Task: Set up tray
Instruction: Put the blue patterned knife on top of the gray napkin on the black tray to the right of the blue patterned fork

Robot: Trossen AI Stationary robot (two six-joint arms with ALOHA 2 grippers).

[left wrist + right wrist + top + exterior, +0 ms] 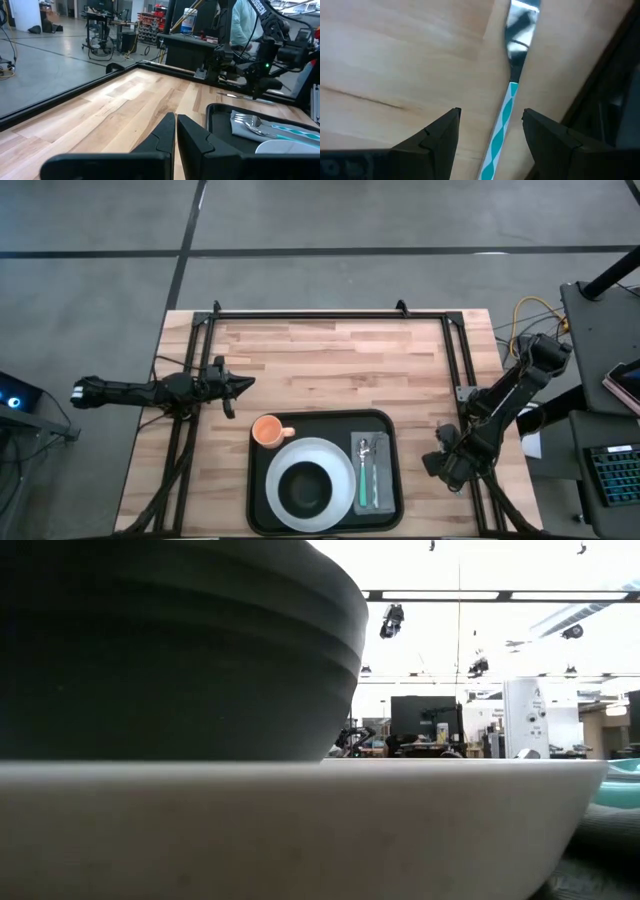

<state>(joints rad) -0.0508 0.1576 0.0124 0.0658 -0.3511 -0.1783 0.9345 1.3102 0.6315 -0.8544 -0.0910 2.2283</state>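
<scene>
Wooden tabletop (330,360), pale butcher-block planks, framed by black rails. Black tray (262,500) with rounded corners and raised rim, lying at the near middle of the tabletop. White plate (322,450) inside the tray, toward its left half, carrying a dark bowl (304,488) centred on it; in the low view the same bowl (170,650) fills the left of the frame above the plate's white rim (300,830). Grey folded napkin (384,480) in the tray's right part, beside the plate, with a fork (364,452) and a teal-handled spoon (362,480) resting on it. Orange cup (266,430) in the tray's far left corner, touching the plate's edge.

Left hand (243,383) out over bare wood, left of the tray's far edge, pointing toward the middle; fingers (160,135) pressed together, pinching nothing. Right hand (446,465) low over the tabletop's right edge, just beside the tray and apart from it; fingers (440,132) spread, straddling a knife (512,80) with a teal-and-white striped handle and a shiny blade, flat on the wood between them, not yet gripped.
</scene>
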